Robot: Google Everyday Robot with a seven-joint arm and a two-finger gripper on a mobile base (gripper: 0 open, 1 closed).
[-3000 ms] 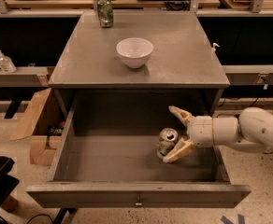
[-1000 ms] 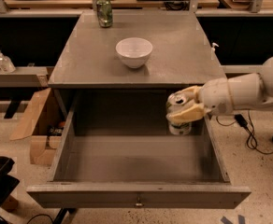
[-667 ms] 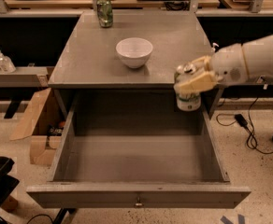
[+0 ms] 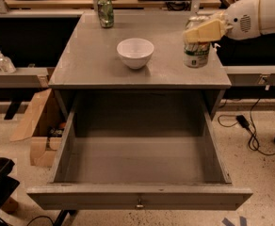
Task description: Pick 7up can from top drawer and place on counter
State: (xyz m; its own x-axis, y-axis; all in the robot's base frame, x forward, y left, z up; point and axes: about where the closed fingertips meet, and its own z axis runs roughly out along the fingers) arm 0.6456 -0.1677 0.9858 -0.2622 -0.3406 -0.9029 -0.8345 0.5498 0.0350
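Over the counter [image 4: 90,55], right of the bowl [image 4: 135,52], the gripper [image 4: 204,31], fingers clamped on the 7up can [image 4: 196,55], seems about to set it down.

No readable text anywhere. 7up can [image 4: 196,55], upper right of frame over counter [image 4: 90,55]: green and red markings, no letters legible; pincer [image 4: 204,30] clasps its top. Green can [image 4: 105,12], upper left: label illegible.
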